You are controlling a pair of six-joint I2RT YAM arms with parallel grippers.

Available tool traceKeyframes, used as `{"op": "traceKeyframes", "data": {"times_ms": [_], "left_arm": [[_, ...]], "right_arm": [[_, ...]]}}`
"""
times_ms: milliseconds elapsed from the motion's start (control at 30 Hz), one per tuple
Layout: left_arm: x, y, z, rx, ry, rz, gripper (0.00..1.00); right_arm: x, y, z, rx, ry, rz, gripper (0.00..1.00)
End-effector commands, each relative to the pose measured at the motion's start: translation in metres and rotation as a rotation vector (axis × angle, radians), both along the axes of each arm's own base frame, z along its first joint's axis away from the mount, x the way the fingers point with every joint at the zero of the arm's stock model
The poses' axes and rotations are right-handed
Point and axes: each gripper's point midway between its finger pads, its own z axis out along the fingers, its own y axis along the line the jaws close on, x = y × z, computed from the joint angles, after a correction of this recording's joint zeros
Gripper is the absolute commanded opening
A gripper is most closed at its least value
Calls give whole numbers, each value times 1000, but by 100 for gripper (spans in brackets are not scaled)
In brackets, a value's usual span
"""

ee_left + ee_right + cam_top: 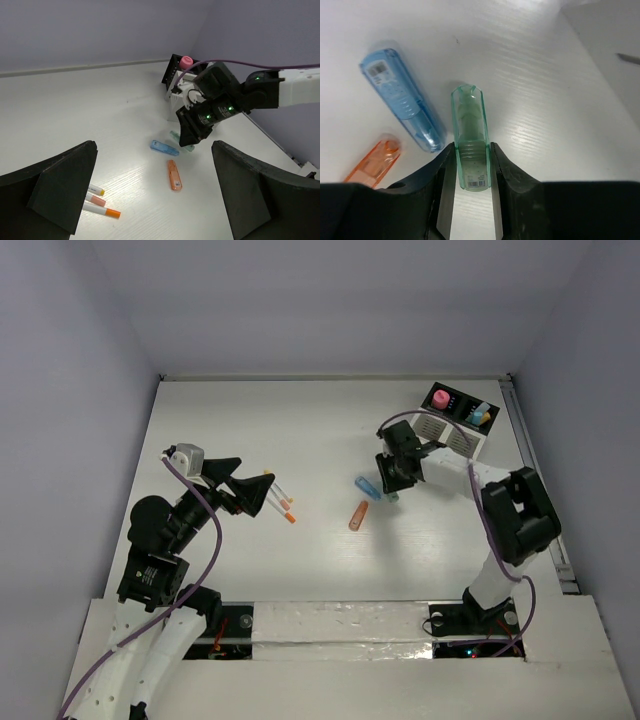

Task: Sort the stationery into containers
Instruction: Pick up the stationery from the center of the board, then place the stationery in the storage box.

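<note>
A few pieces sit in the organizer [455, 425] (the pink cylinder [441, 398] among them). The right end effector [471, 156] pinches the green piece [469, 120], which lies on the table [300, 420]. The blue piece [402, 100], the orange piece [372, 162] and three sticks [280, 502] are left, the sticks by the spread, empty left end effector [255, 495].

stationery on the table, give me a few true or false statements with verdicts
1. The right gripper has a finger on each side of the green piece. True.
2. The blue piece is in the organizer. False: it lies on the table, beside the green piece.
3. The left gripper is open and holds nothing. True.
4. The orange piece stands upright. False: it lies flat on the table.
5. A pink cylinder sits in the black section at the organizer's back. True.
</note>
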Motion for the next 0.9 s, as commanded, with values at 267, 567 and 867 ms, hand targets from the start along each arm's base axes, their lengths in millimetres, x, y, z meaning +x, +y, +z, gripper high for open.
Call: {"op": "traceKeyframes", "data": {"times_ms": [267,567,867], "left_arm": [[4,0,8,-8,-30,2,99],[3,0,9,-9,-35,5,99],[4,-1,8,-7,-31,0,99]], "right_arm": [[63,20,179,244,-527,-47,18],[125,-51,229,210,-722,-307,18],[137,-92,189,104,-673,-401,20]]}}
